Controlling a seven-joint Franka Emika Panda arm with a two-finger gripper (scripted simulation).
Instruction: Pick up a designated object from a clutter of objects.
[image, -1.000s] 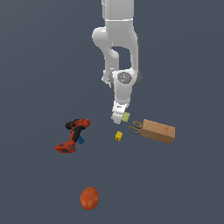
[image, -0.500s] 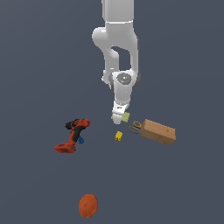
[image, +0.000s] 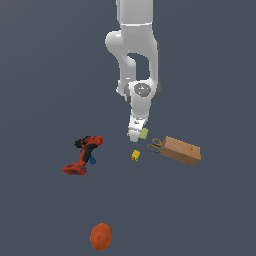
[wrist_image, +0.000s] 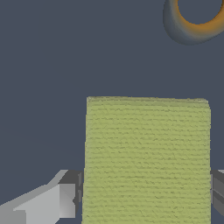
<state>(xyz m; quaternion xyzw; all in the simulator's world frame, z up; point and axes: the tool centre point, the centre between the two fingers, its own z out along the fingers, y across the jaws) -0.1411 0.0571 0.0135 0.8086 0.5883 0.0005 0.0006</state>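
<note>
Straddling yellow-green pad (wrist_image: 146, 159) with pincer (image: 136, 134), fingers (wrist_image: 65, 200) flanking both sides, pinch contact unclear. Sitting low near scissors (image: 155, 145) and tan box (image: 182, 150). Reaching done; lifting remaining.

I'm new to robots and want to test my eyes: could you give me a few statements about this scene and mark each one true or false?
1. The gripper has its fingers on either side of the yellow-green pad. True.
2. The orange ball sits on top of the tan box. False: it lies alone, far from the box.
3. The scissors lie right beside the tan box. True.
4. The drill is blue and white. False: it is red and black.
</note>
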